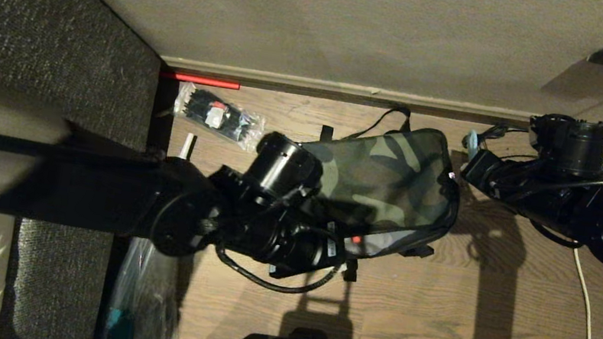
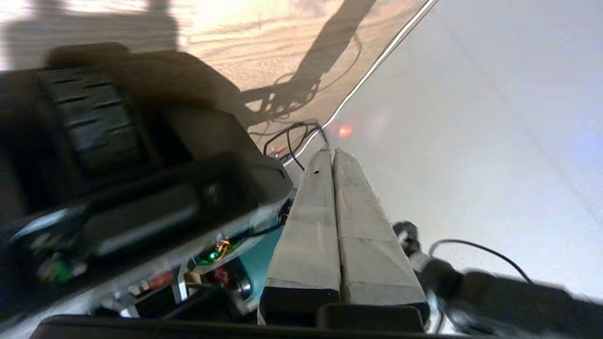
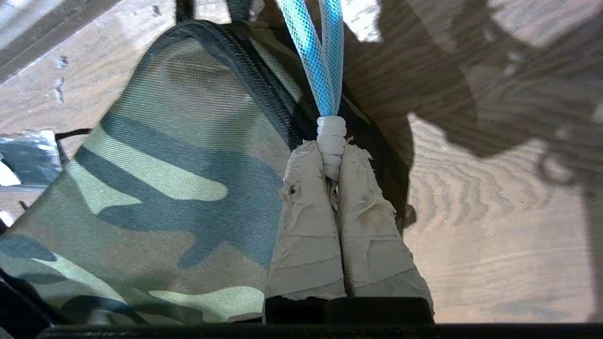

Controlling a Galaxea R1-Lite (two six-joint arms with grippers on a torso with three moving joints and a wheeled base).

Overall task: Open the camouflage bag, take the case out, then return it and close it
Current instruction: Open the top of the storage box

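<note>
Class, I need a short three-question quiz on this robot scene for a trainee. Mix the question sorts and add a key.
1. True or false: the right gripper is shut on the blue mesh loop at the edge of the camouflage bag.
2. The left gripper is: A) open over the bag, B) shut and holding nothing, C) gripping the clear packet.
3. Fill in: the bag lies on a ____ floor.

Key: 1 true; 2 B; 3 wooden.
</note>
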